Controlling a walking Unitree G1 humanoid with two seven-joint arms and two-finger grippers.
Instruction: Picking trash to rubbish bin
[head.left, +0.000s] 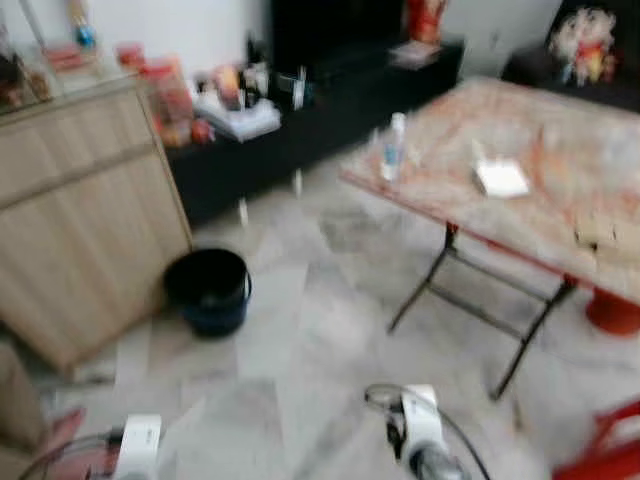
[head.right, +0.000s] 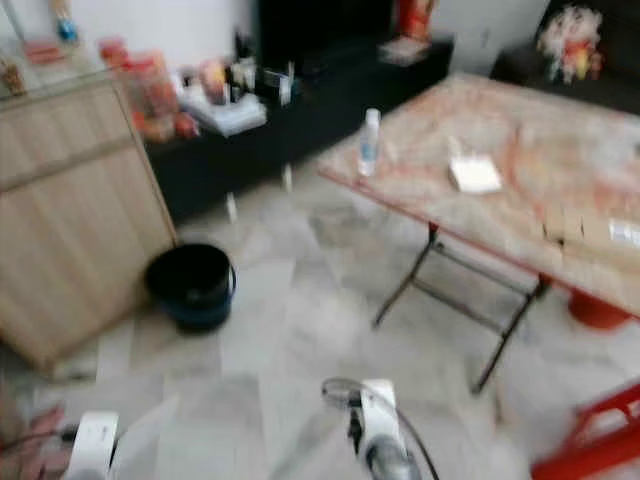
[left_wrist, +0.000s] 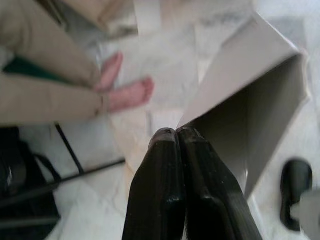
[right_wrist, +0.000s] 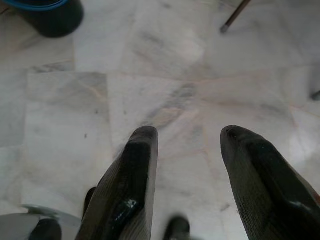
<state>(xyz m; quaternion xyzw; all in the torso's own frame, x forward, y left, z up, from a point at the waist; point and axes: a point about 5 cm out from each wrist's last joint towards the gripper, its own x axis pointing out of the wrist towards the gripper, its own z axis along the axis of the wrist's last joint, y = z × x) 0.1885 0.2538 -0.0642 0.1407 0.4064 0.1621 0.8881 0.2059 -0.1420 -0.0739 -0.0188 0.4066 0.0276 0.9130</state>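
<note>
A black rubbish bin (head.left: 208, 290) stands on the marble floor beside the wooden cabinet, ahead and to my left. My left gripper (left_wrist: 176, 134) is shut on the edge of a folded pale grey piece of card (left_wrist: 250, 95), held low over the floor. My right gripper (right_wrist: 187, 135) hangs open above bare marble tiles, with nothing between its fingers (right_wrist: 132, 170). The bin's rim (right_wrist: 42, 7) shows at the corner of the right wrist view. Both white wrists (head.left: 420, 425) appear at the bottom of the eye views.
A folding table (head.left: 560, 150) on the right carries a clear bottle (head.left: 396, 145) and a white packet (head.left: 500, 178). A person's bare foot (left_wrist: 127, 92) and beige trouser leg are close to my left arm. A light wooden cabinet (head.left: 80, 210), a black console (head.left: 300, 130) and red furniture (head.left: 605, 455) border the floor.
</note>
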